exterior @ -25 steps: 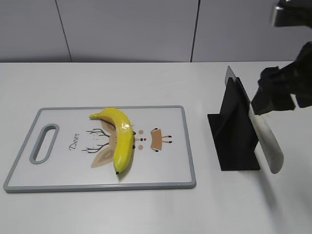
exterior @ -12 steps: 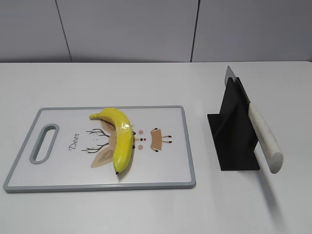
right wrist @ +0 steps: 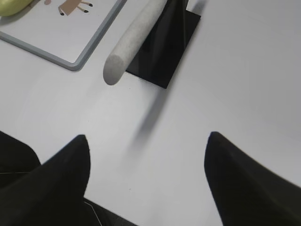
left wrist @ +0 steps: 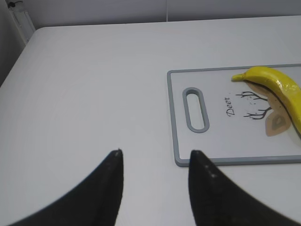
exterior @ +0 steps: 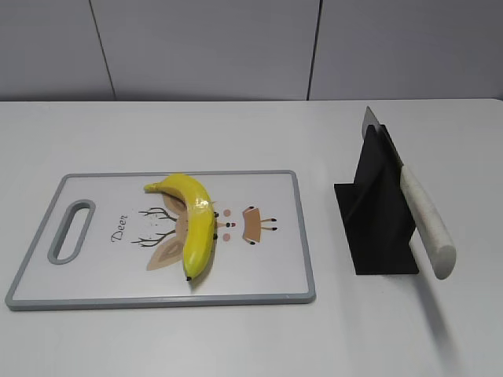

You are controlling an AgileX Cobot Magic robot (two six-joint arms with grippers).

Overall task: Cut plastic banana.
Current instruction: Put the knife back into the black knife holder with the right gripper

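The plastic banana (exterior: 196,220) is glossy yellow with dark tips and lies whole on a white cutting board (exterior: 267,271) with a grey rim. It also shows in the left wrist view (left wrist: 277,87) and as a sliver in the right wrist view (right wrist: 14,5). A knife (exterior: 424,220) with a pale speckled handle rests in a black stand (exterior: 376,212); its handle shows in the right wrist view (right wrist: 134,40). My left gripper (left wrist: 155,155) is open and empty over bare table left of the board. My right gripper (right wrist: 146,139) is open and empty, near the handle's end. Neither gripper shows in the exterior view.
The board (left wrist: 175,117) has a slotted handle hole (left wrist: 195,109) at its left end and a deer drawing. The white table (exterior: 236,338) ends at a grey wall behind. The black stand (right wrist: 164,47) sits right of the board.
One second ago the right gripper was at the knife handle in the exterior view. It has since left that view, leaving the knife in the stand. The banana has not moved.
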